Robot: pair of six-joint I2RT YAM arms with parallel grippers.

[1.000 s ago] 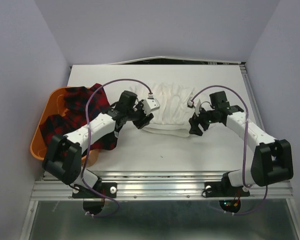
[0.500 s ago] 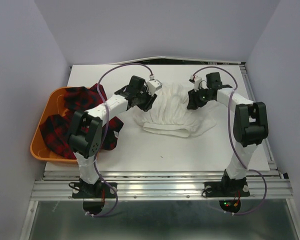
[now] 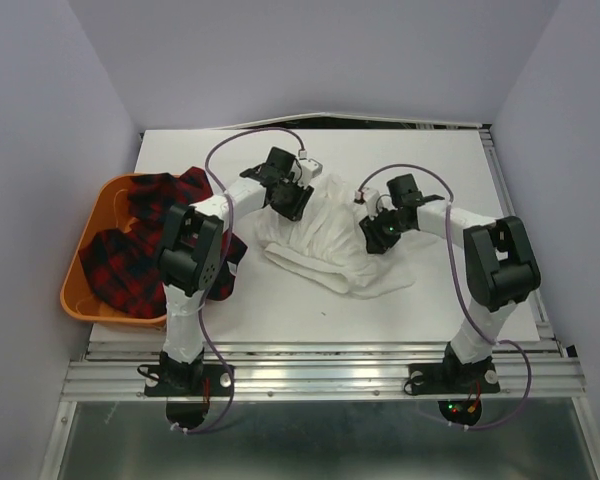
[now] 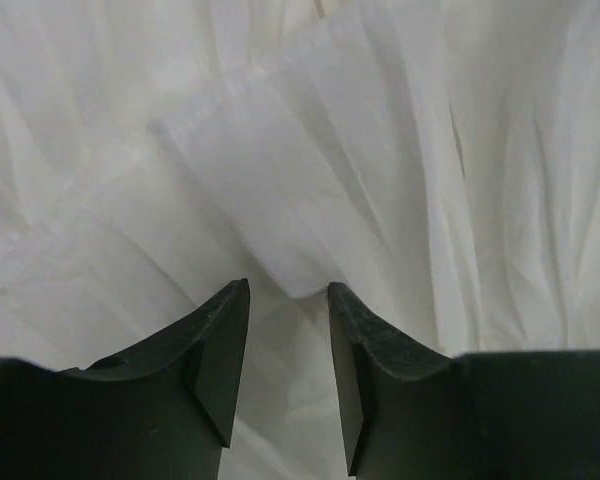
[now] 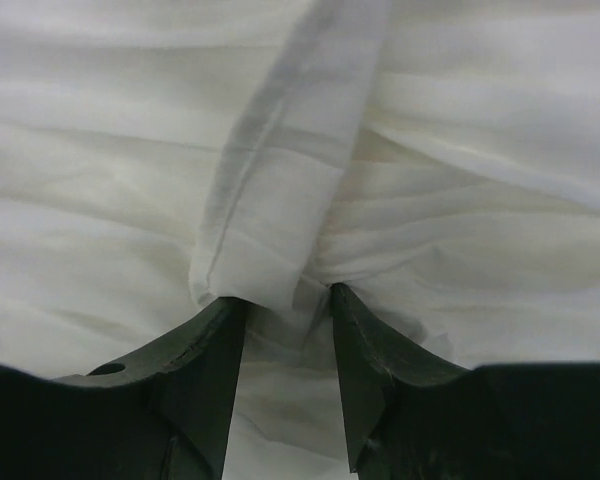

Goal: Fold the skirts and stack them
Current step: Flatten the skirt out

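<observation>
Since half a second ago the right gripper (image 3: 373,232) has swung from 1 o'clock toward centre, dragging cloth along; the left gripper (image 3: 288,200) barely shifted. Both sets of fingers (image 5: 200,380) are part open over the white skirt (image 3: 330,245), bunched mid-table. I judge it is still being spread out. Plaid skirts (image 3: 130,270) wait in the basket (image 3: 105,200) at 9 o'clock; nothing is stacked.

One skirt (image 3: 325,245) on the table (image 3: 430,300), other skirts (image 3: 130,255) in basket (image 3: 92,215) at left
</observation>
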